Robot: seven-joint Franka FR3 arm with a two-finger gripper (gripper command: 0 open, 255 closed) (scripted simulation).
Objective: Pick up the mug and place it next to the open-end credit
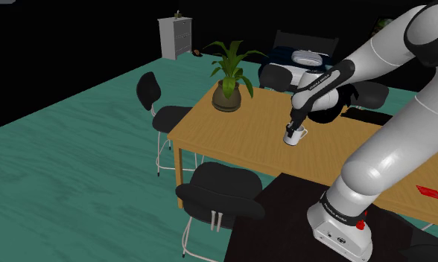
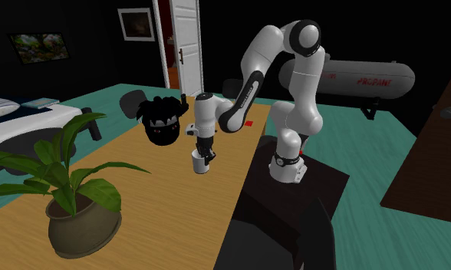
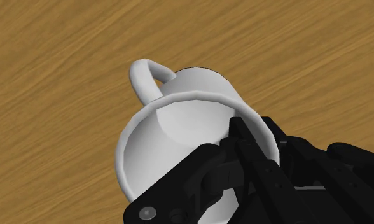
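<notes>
Fingers (image 3: 246, 156): pinched on the wall of the mug (image 3: 173, 124), one finger seen inside the cup and the other outside it, on the side opposite the handle (image 3: 146, 71).
Gripper (image 1: 293, 126): pointed down over the wooden worktop (image 1: 232, 138), carried by the white arm that is stretched out from the dark stand (image 1: 284, 216).
Mug: white, mouth upward, its handle turned away from the fingers. It is found about the middle of the worktop, to the right of the potted plant in the shoulder view. Whether its base touches the wood cannot be told.
Red card (image 1: 429, 191): laid flat on the worktop at the shoulder view's near right, beyond the arm and well apart from the mug.
Potted plant (image 1: 229, 78): set towards the far left corner of the worktop in the shoulder view, well apart from the mug.
Black shape (image 2: 162, 123): a rounded, shaggy thing whose kind cannot be told, seen on the worktop near the mug, to its left and farther off in the second exterior view.
Chairs (image 1: 214, 190): black, placed along the near and left sides of the worktop.
Floor (image 1: 76, 149): teal.
</notes>
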